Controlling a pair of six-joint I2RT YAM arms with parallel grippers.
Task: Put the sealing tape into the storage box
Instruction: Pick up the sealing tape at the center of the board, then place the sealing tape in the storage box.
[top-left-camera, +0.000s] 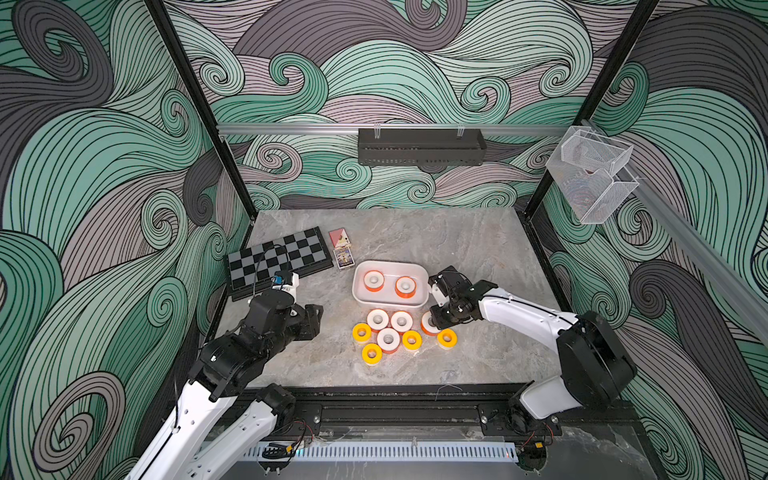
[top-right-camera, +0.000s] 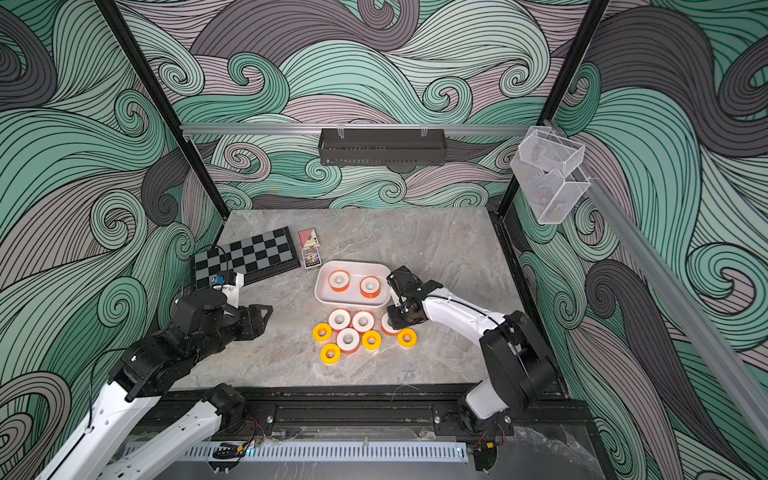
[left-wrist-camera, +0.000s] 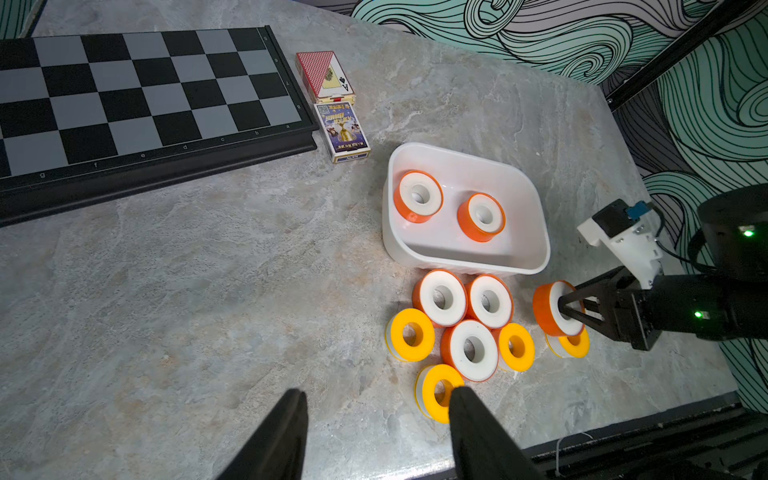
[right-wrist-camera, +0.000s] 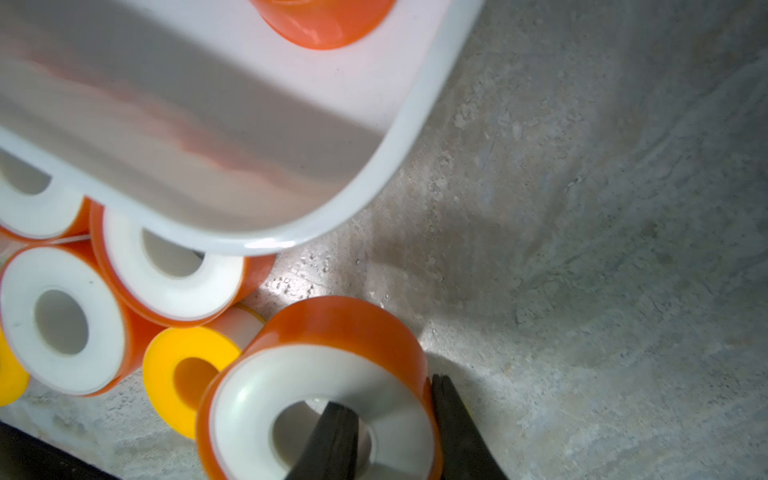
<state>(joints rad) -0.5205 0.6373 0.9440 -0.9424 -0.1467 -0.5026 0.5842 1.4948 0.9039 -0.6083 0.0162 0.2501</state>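
The right gripper (right-wrist-camera: 388, 392) pinches the wall of one white-and-orange roll (left-wrist-camera: 544, 307), one finger through its hole, probably so it cannot slip. This roll is tilted, just near-right of the storage box (top-left-camera: 390, 262), which holds two rolls (top-left-camera: 373, 281). The left gripper (left-wrist-camera: 376, 392) waits open and empty at the near left

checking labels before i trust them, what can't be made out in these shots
- In both top views, right gripper covers most of the held roll.
- Right wrist view: storage box runs off the frame edge, contents mostly unseen.
- In both top views, blue card box print too small to read.
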